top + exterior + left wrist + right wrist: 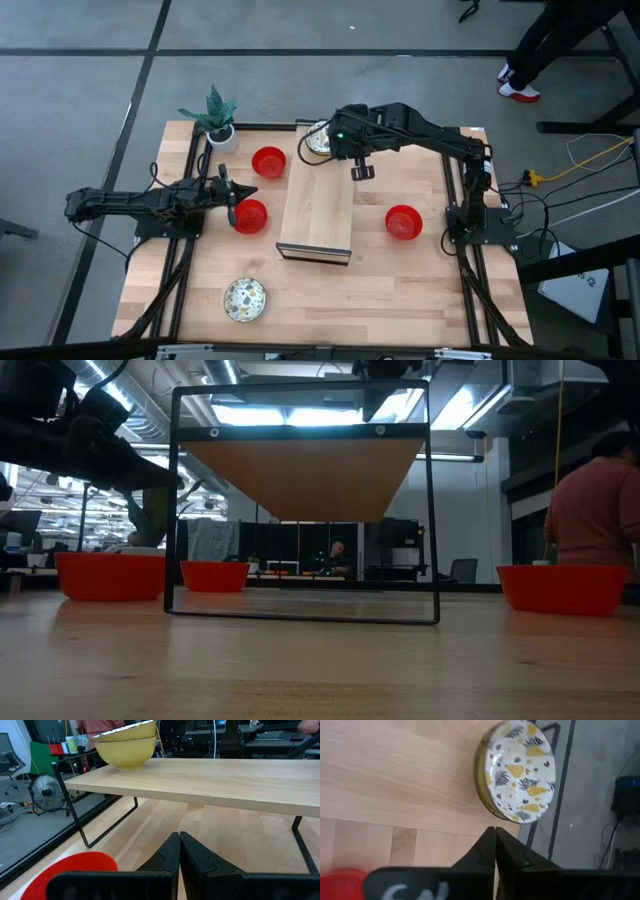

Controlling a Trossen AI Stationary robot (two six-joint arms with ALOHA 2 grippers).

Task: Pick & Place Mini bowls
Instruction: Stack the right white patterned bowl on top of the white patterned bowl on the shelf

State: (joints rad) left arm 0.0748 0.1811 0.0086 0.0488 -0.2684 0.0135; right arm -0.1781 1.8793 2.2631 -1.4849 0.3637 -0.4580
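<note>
Three glossy red mini bowls stand on the table: one (pixel 268 161) far left of the wooden riser, one (pixel 250 215) beside my left gripper, one (pixel 403 222) right of the riser. Two patterned bowls are stacked (pixel 125 745) on the riser's far left corner (pixel 318 138). A third (pixel 245 299) sits near the table's front. My left gripper (pixel 232 203) is shut and hovers above the gap between the two left red bowls. My right gripper (pixel 360 171) is shut above the riser's far end, close to the stacked bowls (pixel 517 772).
The wooden riser (pixel 318 210) on a black wire frame (pixel 300 610) fills the table's middle. A small white pot with a green plant (pixel 218 122) stands at the far left corner. A person (pixel 595 510) shows beyond the table, and cables lie on the right floor.
</note>
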